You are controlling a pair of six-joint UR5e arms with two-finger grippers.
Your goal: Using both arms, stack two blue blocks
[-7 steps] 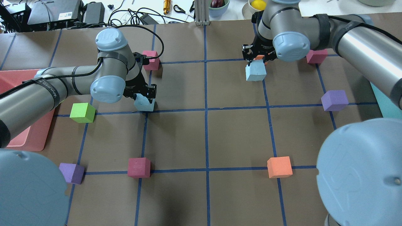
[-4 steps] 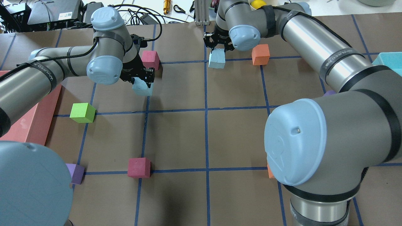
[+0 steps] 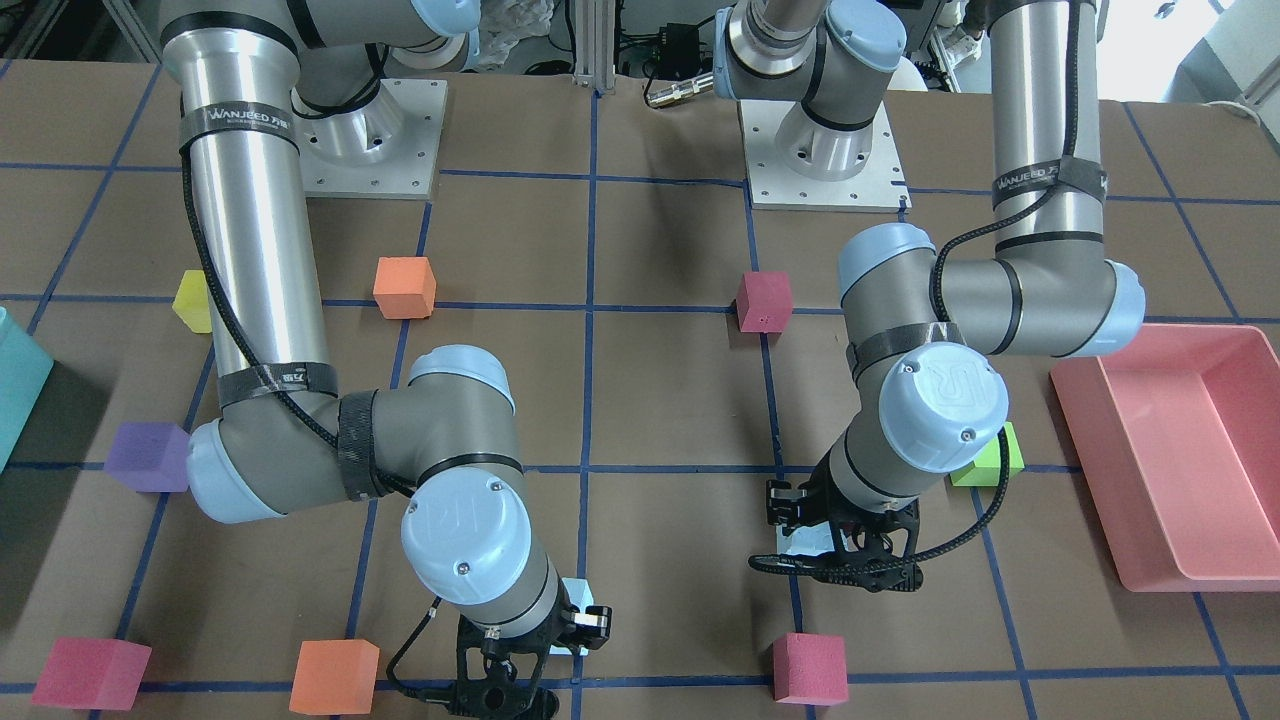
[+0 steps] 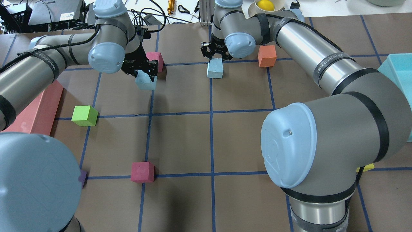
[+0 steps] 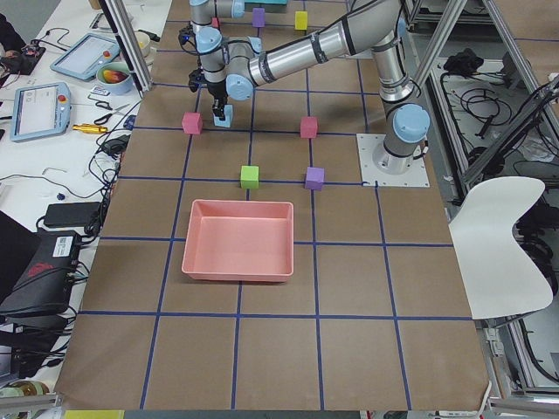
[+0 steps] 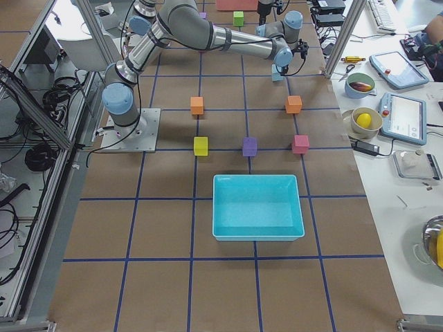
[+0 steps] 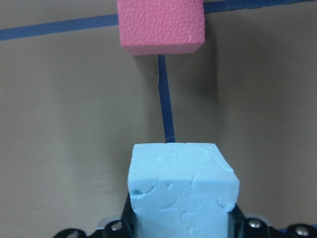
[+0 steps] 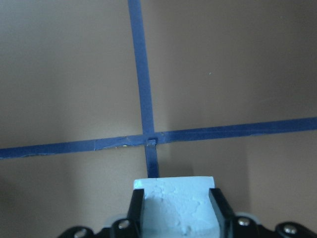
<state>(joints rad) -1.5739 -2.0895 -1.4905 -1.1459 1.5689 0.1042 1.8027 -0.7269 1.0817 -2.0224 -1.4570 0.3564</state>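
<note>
My left gripper (image 4: 145,74) is shut on a pale blue block (image 4: 146,84) and holds it well above the table, close in front of a pink cube (image 4: 155,60). The left wrist view shows that block (image 7: 181,191) between the jaws, with the pink cube (image 7: 161,25) beyond it. My right gripper (image 4: 215,59) is shut on the second pale blue block (image 4: 214,70) and holds it over a tape crossing near the far middle of the table. The right wrist view shows this block (image 8: 176,201) between the fingers (image 8: 136,210). The two blocks are about one grid square apart.
An orange cube (image 4: 267,55) sits right of the right gripper. A green cube (image 4: 84,115) and a magenta cube (image 4: 142,171) lie nearer the robot. A pink tray (image 4: 35,111) is at the left edge, a teal bin (image 4: 396,69) at the right.
The right arm has swung left with its blue block, from beside the orange cube to the centre tape line. The left arm has carried its block towards the pink cube.
</note>
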